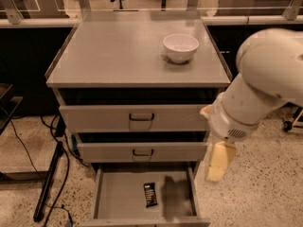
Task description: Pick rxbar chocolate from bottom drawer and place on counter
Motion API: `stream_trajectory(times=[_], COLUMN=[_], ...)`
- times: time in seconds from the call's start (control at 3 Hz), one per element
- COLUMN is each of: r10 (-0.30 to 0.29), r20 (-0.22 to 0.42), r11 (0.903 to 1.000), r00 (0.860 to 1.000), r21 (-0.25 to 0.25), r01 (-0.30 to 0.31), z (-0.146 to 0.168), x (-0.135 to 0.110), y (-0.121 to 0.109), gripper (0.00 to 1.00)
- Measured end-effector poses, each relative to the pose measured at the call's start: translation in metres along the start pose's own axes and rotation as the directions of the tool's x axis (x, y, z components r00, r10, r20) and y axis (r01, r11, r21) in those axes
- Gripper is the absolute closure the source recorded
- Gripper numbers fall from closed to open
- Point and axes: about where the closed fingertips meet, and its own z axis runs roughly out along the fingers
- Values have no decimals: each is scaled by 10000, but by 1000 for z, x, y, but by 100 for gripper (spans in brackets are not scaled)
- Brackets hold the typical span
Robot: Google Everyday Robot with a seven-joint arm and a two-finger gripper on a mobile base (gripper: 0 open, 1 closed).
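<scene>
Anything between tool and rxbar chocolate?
Camera view: only the right wall and bare floor of the bottom drawer separate the tool, hanging to its right, from the rxbar chocolate.

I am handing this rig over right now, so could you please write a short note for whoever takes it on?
Gripper: hangs to the right of the cabinet, outside the bottom drawer, not touching the bar.
Rxbar chocolate: lies flat on the bottom drawer's floor, near the middle.
Counter: a white bowl sits toward its right side.
Done: bottom drawer is open.
Left: reach in, grasp the bar, lift it and set it on the counter.
</scene>
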Motion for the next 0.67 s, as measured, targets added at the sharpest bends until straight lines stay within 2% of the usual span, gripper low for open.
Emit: stream_trajectory(times=[0.33,0.67], r10=[39,39], r20=[311,311], r11=[9991,9991], r00=[9995,9995], r21=[-425,-425], r01=[-26,-26], z=[63,63], x=[-10,-10], y=[6,6], gripper=[0,0])
